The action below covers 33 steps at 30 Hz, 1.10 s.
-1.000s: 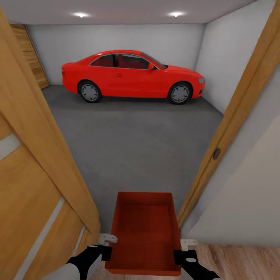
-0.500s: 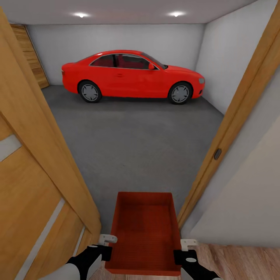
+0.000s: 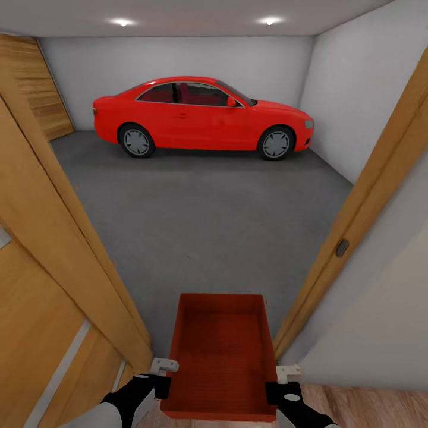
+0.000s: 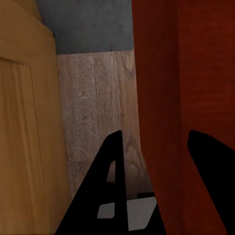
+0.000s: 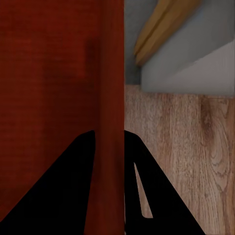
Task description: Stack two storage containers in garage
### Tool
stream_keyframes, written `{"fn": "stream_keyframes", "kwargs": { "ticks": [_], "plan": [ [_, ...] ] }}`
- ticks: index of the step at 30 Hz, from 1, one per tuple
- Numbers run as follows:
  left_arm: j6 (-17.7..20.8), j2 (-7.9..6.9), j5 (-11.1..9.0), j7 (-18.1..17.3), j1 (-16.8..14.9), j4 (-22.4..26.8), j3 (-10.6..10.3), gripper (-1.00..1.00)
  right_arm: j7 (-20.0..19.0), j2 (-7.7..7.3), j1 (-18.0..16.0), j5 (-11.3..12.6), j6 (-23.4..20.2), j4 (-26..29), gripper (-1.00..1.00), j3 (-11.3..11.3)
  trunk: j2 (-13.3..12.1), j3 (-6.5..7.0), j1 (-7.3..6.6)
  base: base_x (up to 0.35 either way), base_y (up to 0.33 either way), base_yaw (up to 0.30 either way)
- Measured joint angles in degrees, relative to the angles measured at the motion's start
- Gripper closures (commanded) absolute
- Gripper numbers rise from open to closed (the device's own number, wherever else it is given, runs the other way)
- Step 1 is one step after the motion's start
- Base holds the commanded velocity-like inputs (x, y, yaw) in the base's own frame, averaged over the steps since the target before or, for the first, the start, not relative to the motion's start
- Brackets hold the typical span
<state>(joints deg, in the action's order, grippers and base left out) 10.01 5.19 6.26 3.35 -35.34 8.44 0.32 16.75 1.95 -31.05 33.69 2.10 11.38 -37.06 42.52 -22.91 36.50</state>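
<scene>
1. Both grippers hold one storage container (image 3: 219, 356) between them. The left gripper (image 3: 159, 380) is around the wall on its side, and the right gripper (image 3: 279, 386) pinches the wall on the other side.
2. From the left wrist, the two dark fingers (image 4: 110, 186) sit one on each side of the thin orange-red wall (image 4: 161, 122), but not closed on it. From the right wrist, the fingers (image 5: 73, 186) are closed on the other wall (image 5: 110, 98).
3. This box is open on top and has nothing in it. It hangs in the air in front of the robot, right in the doorway.
4. A wooden door (image 3: 41, 285) stands open close by the left side of the box. A wooden door frame (image 3: 351, 226) leans in close on the right. The gap between them is only a bit wider than the box.
5. Past the doorway is the garage, with pale grey walls (image 3: 178, 59) and two lights in the ceiling (image 3: 190, 15).
6. Its floor (image 3: 202, 214) is dark grey and rough, and a wide open stretch of it lies ahead.
7. Under the robot is light wood plank floor (image 3: 368, 404).
8. A red car (image 3: 202, 116) is parked sideways at the far wall, well apart from the box.
9. More wood panels (image 3: 35, 89) stand in the far left corner.
</scene>
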Motion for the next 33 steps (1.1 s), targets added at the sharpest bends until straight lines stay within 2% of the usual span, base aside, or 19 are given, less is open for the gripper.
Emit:
{"fn": "stream_keyframes", "kwargs": {
  "ticks": [10,22,33],
  "plan": [
    [-0.1,0.00,0.0,0.0,0.0,0.0,0.0,1.00,0.0,0.00,0.0,0.0,0.0,0.0,1.00,0.1,0.0,0.00,0.01,0.294,0.000,0.000],
    [-0.1,0.05,0.0,0.0,0.0,0.0,0.0,1.00,0.0,0.00,0.0,0.0,0.0,0.0,1.00,0.1,0.0,0.00,0.02,0.040,0.000,0.000],
    [-0.1,0.00,0.0,0.0,0.0,0.0,0.0,1.00,0.0,0.00,0.0,0.0,0.0,0.0,1.00,0.1,0.0,0.00,0.00,0.304,0.000,0.000]
  ]
}}
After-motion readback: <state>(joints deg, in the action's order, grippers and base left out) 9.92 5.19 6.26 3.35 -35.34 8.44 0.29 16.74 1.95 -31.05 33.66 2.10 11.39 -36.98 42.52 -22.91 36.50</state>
